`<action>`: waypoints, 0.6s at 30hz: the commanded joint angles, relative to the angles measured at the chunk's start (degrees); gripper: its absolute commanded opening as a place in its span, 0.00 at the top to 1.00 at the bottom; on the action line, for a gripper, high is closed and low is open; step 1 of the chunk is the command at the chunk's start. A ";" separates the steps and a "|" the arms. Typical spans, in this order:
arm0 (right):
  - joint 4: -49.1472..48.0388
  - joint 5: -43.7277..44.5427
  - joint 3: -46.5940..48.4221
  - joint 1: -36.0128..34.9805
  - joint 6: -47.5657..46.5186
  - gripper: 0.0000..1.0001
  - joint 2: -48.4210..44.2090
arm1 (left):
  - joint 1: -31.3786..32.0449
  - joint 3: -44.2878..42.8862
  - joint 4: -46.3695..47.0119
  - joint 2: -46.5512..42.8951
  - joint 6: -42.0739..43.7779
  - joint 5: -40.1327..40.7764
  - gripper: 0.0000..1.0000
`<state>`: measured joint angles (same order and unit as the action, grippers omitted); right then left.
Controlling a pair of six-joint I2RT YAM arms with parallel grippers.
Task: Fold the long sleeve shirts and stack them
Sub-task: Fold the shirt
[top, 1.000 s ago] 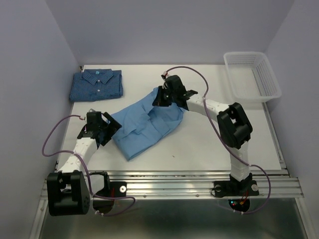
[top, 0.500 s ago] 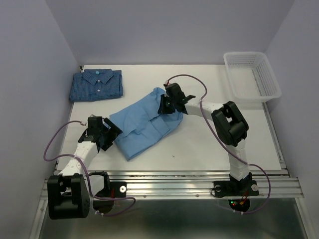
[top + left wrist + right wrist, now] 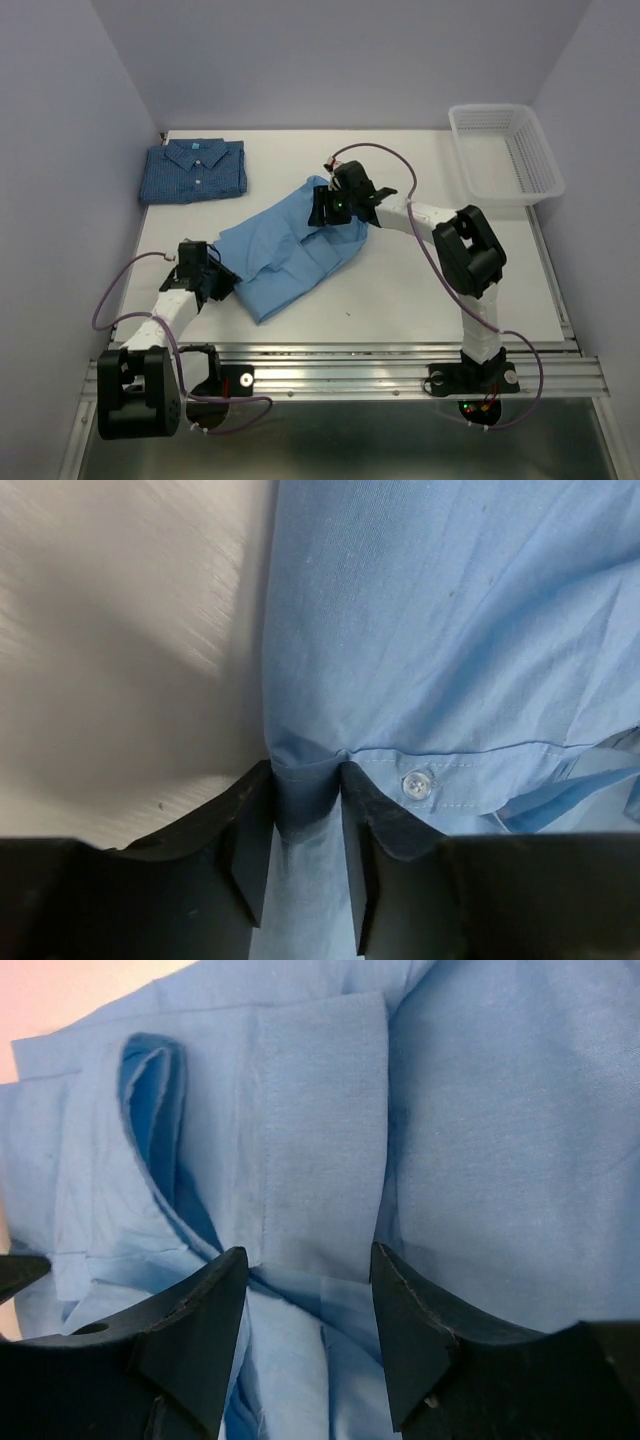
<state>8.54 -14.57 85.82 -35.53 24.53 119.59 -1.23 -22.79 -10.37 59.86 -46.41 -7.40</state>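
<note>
The light-blue shirt (image 3: 295,250) lay rumpled and slantwise in the middle of the table (image 3: 420,290), only partly folded. The darker checked shirt (image 3: 193,170) sat folded flat at the far left corner, well apart from it.

The left hand (image 3: 305,790) was clamped on the near-left edge of the light-blue shirt, with a narrow tuck of cloth puckered between its fingers just beside a button (image 3: 417,784). The right hand (image 3: 308,1260) stood with its fingers apart, low over the far end of the same shirt. A layered fold of cloth lay under the gap, but nothing was gripped.

To my eye the cloth was light, thin and limp. It would likely sag and slide wherever it was not held, and a pinch at one point would drag it into creases. The stitched edges, the button strip and the doubled folds looked the firmest places to take hold, with the two hands spread well apart along one edge.
</note>
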 commanded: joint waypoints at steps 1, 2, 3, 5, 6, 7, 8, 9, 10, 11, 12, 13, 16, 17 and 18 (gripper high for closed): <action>-1.94 0.24 -0.48 0.20 -2.74 0.41 -6.74 | -0.17 1.78 6.75 1.13 -0.35 -3.57 0.68; -1.94 0.15 -0.65 0.20 -3.00 0.37 -7.00 | -0.17 1.87 7.46 1.75 -0.26 -4.20 0.76; -2.03 0.07 -1.09 0.20 -3.26 0.34 -7.44 | -0.08 1.69 8.17 3.41 -0.08 -5.33 0.83; -3.69 -0.98 -1.97 0.20 -3.79 0.20 -7.97 | 0.00 0.91 7.91 4.83 0.62 -6.22 1.00; -4.48 -1.95 -2.67 0.20 -4.66 0.12 -8.32 | 0.09 0.03 7.48 5.18 1.41 -6.22 1.00; -5.36 -3.00 -4.24 0.20 -4.93 0.07 -9.02 | 0.09 -0.41 6.77 4.84 1.41 -5.62 1.00; -7.81 -6.40 -5.13 0.20 -5.63 0.00 -9.55 | 0.18 -2.07 3.98 3.61 1.67 -4.04 1.00; -10.27 -8.53 -6.18 0.20 -5.81 0.00 -9.99 | 0.18 -2.96 2.04 2.82 1.76 -2.98 1.00; -12.12 -13.86 -7.32 0.20 -5.90 0.00 -10.51 | 0.18 -4.27 0.02 1.85 1.85 -1.75 1.00; -15.97 -16.17 -9.51 0.20 -5.90 0.00 -11.30 | 0.18 -5.50 -4.44 0.89 1.85 -0.70 1.00; -17.83 -17.93 -10.49 0.20 -5.29 0.00 -11.66 | 0.27 -8.30 -6.74 -0.69 2.11 0.18 1.00; -19.68 -20.04 -11.28 0.20 -4.59 0.00 -11.92 | 0.18 -9.89 -8.77 -1.23 2.81 1.58 1.00; -20.23 -20.60 -11.30 -1.47 -6.33 0.00 -11.93 | 0.27 -16.66 -18.08 -1.06 4.75 3.61 1.00; -17.27 -17.98 -10.42 -3.21 -7.82 0.00 -11.58 | 0.18 -18.24 -22.11 -0.71 5.80 3.97 1.00; -15.93 -16.30 -8.76 -4.10 -11.14 0.00 -10.44 | 0.18 -21.57 -23.98 -0.01 6.59 4.14 1.00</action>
<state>-4.36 -30.15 74.04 -36.21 19.68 110.24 -1.10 -36.58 -22.68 60.23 -43.57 -6.94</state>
